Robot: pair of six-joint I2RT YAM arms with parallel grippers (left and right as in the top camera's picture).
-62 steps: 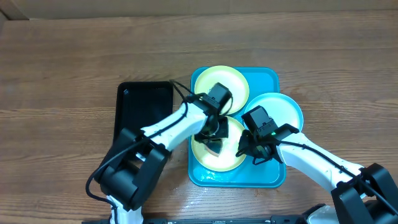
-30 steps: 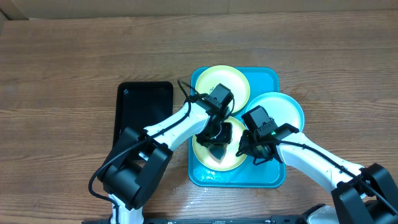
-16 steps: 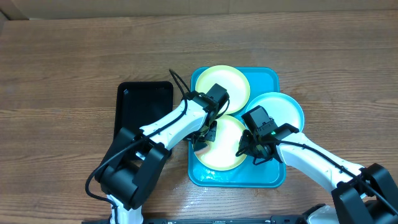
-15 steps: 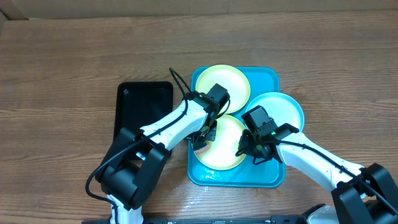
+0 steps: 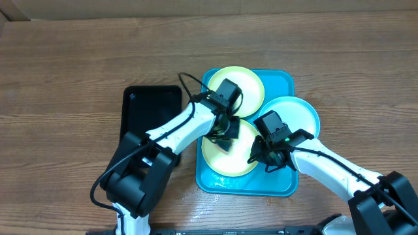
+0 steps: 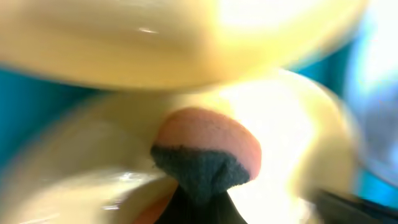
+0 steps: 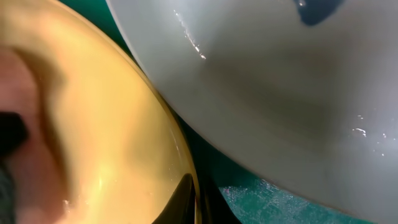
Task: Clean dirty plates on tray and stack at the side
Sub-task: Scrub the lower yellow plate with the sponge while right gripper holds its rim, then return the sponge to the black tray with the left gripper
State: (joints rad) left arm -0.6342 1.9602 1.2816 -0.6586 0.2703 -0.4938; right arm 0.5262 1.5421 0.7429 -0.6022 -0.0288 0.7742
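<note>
The turquoise tray (image 5: 279, 81) holds three plates. A pale yellow-green plate (image 5: 249, 81) lies at the back, and a white plate with a light-blue rim (image 5: 298, 111) lies at the right. A second yellow-green plate (image 5: 226, 163) lies at the front. My left gripper (image 5: 224, 134) is shut on an orange sponge with a dark pad (image 6: 210, 142) and presses it on the front plate (image 6: 292, 130). My right gripper (image 5: 262, 156) is shut on that plate's right rim (image 7: 198, 198). A teal smudge (image 7: 317, 9) shows on the white plate (image 7: 280, 93).
A smaller black tray (image 5: 151, 112) lies on the wooden table left of the turquoise tray, beside my left arm. The white plate overhangs the turquoise tray's right rim. Tray floor (image 7: 280, 200) shows between the front and white plates.
My left gripper has swept the sponge over the front plate, from its middle to its left edge and back toward its upper part. The right gripper has kept its grip in place.
</note>
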